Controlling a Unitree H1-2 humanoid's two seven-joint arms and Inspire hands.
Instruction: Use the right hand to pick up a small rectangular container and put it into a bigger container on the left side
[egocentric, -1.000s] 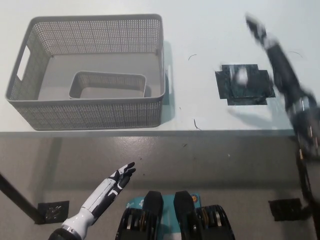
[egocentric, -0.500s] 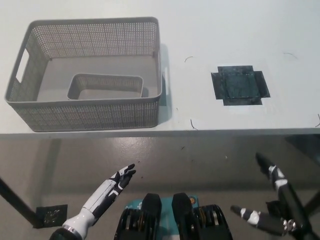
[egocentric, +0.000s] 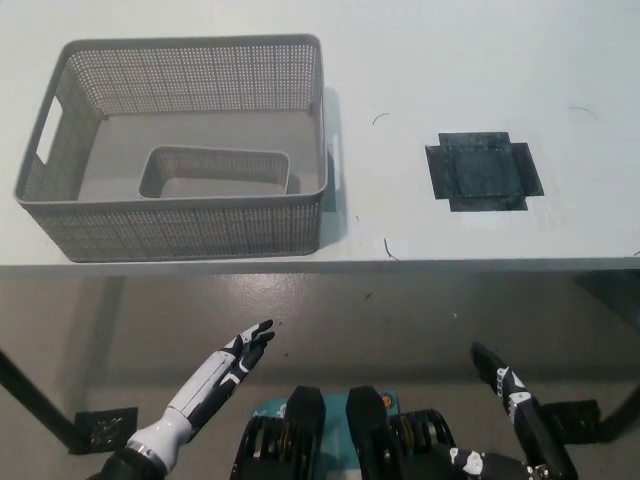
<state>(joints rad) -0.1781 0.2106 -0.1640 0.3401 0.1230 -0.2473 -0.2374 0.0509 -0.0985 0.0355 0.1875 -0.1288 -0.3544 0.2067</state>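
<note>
1. Head view: your right hand (egocentric: 510, 400) was off the table (egocentric: 400, 60) and had dropped to near its height since a second ago, fingers spread, holding nothing.
2. Small container (egocentric: 214, 174) sat inside the big basket (egocentric: 180, 225), near its front wall. Judged done.
3. Left hand (egocentric: 235, 362) rested low, fingers apart.
4. Both bins were grey perforated plastic with rounded corners; black tape patch (egocentric: 482, 172) was bare.
</note>
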